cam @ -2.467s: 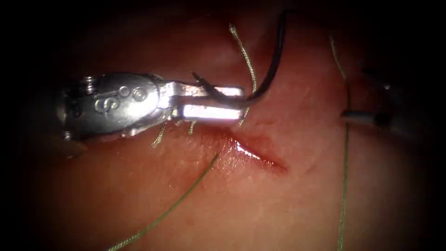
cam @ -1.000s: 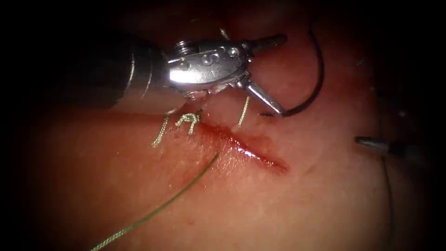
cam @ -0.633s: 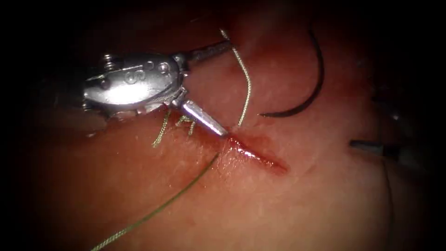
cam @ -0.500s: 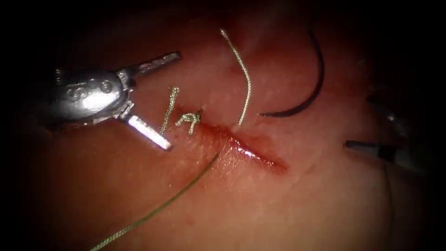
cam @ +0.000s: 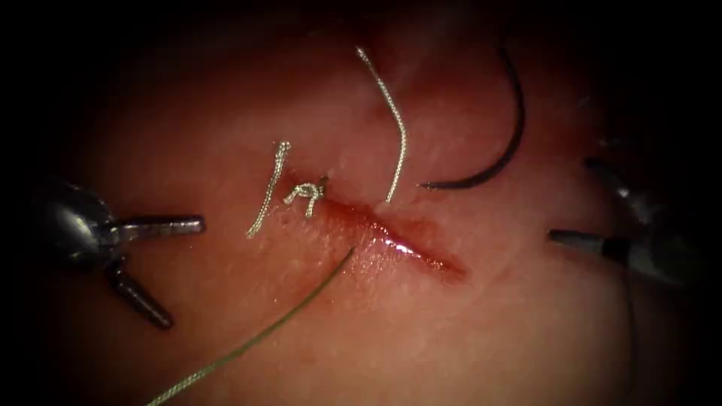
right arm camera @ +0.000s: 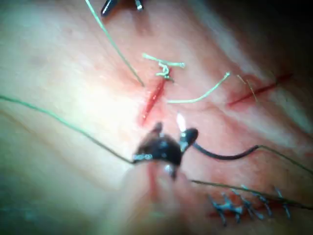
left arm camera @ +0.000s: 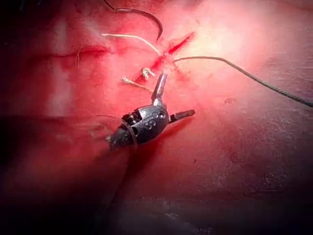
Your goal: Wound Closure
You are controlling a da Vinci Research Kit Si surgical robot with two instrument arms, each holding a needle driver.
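The left tool, jaws apart and empty, sits well left of the cut. The right tool, also spread and empty, is nearer the needle, which lies free on the tissue just right of the cut.

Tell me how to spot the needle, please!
Find the red cut in the middle of the tissue. Look just above its right half: the needle lies loose there, held by neither claw. Unlike the pale, straggly threads nearby, it is a smooth, dark, curved hook.
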